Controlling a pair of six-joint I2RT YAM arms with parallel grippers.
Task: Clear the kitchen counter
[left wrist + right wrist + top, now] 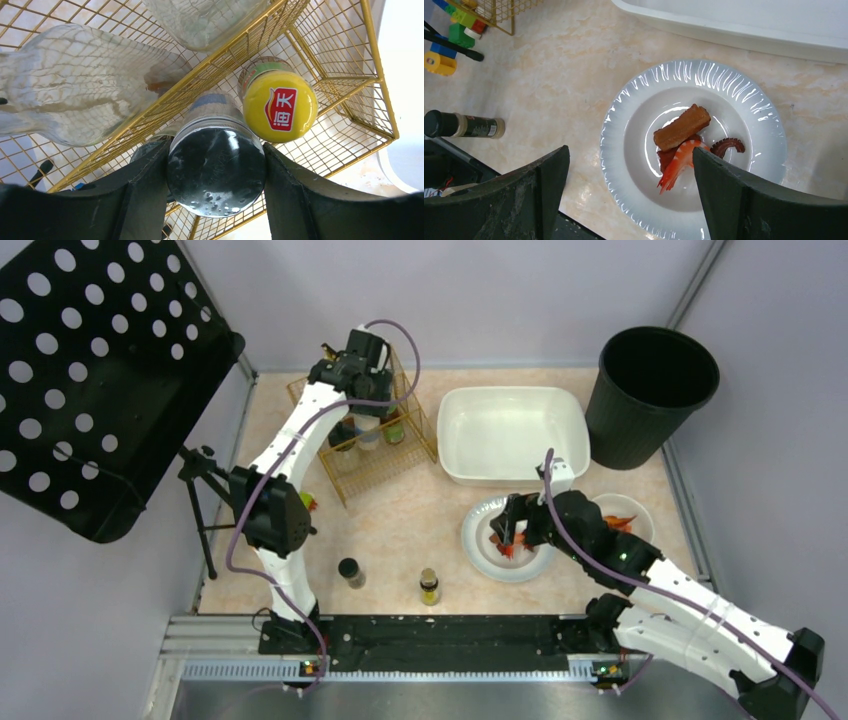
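Observation:
The kitchen counter [400, 520] is pale marble. My left gripper [360, 388] reaches into a gold wire basket [385, 465] at the back left. In the left wrist view the gripper [216, 150] is shut on a clear jar with a black lid [216, 172], next to a yellow-capped bottle [280, 105]. My right gripper [510, 525] is open and empty. It hovers over a white plate [480, 550], which in the right wrist view [634, 90] holds a shrimp [676, 167], a fried roll [681, 127] and an octopus tentacle [729, 145].
A white tub [515, 435] and a black bin [650, 390] stand at the back right. A second white dish with food [628, 518] sits right of the plate. Two small bottles [351, 571] [429, 586] stand near the front edge. A black perforated stand [90, 370] sits at the left.

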